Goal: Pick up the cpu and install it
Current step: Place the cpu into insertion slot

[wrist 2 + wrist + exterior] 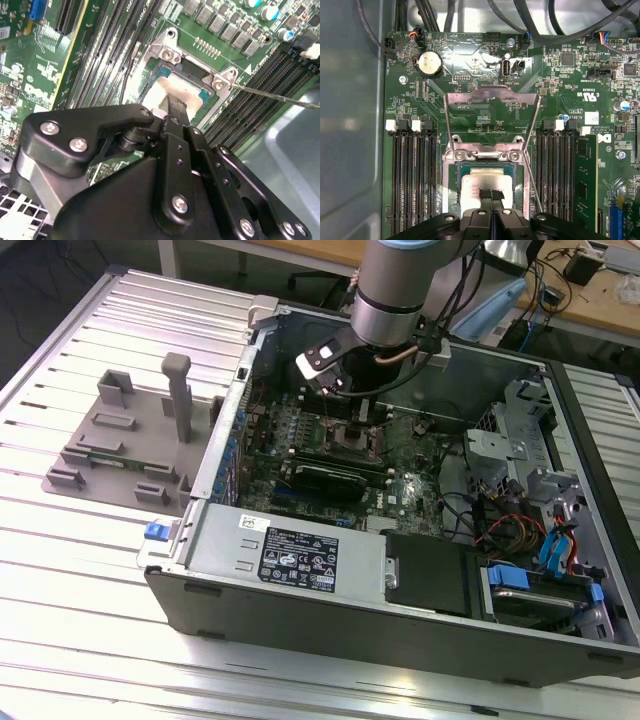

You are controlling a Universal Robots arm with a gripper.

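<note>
The open case (300, 618) lies on the slatted tabletop (90, 570), and the arm (395, 290) reaches down into its far side, over the board (560, 90). The step in hand looks like the placing itself. The cpu (479, 180) lies inside the socket (451, 200), apparently flat, silver top up. It shows in both wrist views, and the second wrist view (161, 92) has it square within the frame.

The pincer (491, 194) is closed, its two fingertips pressed together with nothing between them. They rest on or just above the middle of the chip's top; I cannot tell which.

The plate (491, 100) stands tipped open on the far side of the socket, and the thin lever (532, 175) is unlatched beside it. So the chip seems set down but not clamped.

Any move from here calls for a straight, gentle path, so the chip is not dragged across the contacts.
</note>
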